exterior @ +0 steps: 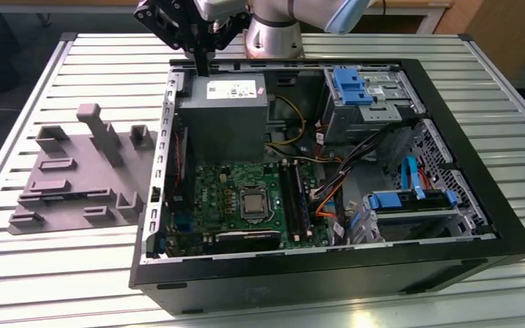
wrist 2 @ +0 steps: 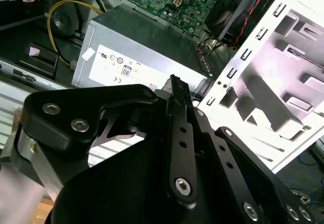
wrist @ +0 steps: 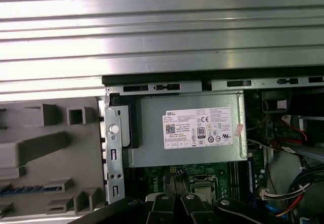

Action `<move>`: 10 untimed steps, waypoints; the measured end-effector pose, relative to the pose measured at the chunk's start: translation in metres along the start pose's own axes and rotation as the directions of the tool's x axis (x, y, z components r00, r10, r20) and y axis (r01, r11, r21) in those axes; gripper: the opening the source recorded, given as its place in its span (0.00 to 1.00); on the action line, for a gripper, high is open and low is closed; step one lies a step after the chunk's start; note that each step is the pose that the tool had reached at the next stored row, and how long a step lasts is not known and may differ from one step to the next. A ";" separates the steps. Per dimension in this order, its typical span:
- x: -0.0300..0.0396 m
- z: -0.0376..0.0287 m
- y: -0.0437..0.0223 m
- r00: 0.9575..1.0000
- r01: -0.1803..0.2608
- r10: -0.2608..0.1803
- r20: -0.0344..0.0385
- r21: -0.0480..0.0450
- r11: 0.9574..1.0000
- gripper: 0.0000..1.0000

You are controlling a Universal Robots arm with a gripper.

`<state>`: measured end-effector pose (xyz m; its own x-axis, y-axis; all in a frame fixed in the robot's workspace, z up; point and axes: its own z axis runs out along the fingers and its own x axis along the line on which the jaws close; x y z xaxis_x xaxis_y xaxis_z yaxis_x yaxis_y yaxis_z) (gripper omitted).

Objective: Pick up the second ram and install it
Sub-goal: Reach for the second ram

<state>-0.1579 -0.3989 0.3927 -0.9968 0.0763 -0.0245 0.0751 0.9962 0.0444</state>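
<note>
In the second wrist view the gripper [wrist 2: 177, 85] looms closest, clenched on nothing visible, above the power supply [wrist 2: 136, 57]. In the first wrist view, beyond the case wall [wrist: 114, 148], the second ram [wrist: 25, 188] appears as a blue strip lying low in the grey fixture [wrist: 50, 143]. A low sideways sweep would likely clip that wall or the fixture's posts, and a clenched gripper would jab the stick.

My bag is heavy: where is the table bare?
Bare slats of the metal table show at the exterior view's left, around the grey moulded fixture. Inside the open black computer case it is crowded.
</note>
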 end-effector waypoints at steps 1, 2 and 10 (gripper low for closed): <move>0.0003 0.0000 0.0000 1.000 0.000 0.000 0.000 0.000 1.000 0.11; 0.0005 0.0000 -0.0001 1.000 0.000 0.000 0.000 0.000 1.000 0.11; 0.0023 0.0001 -0.0002 1.000 0.000 0.000 0.000 0.000 1.000 0.11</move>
<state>-0.1602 -0.3989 0.3926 -0.9968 0.0762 -0.0244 0.0751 0.9962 0.0444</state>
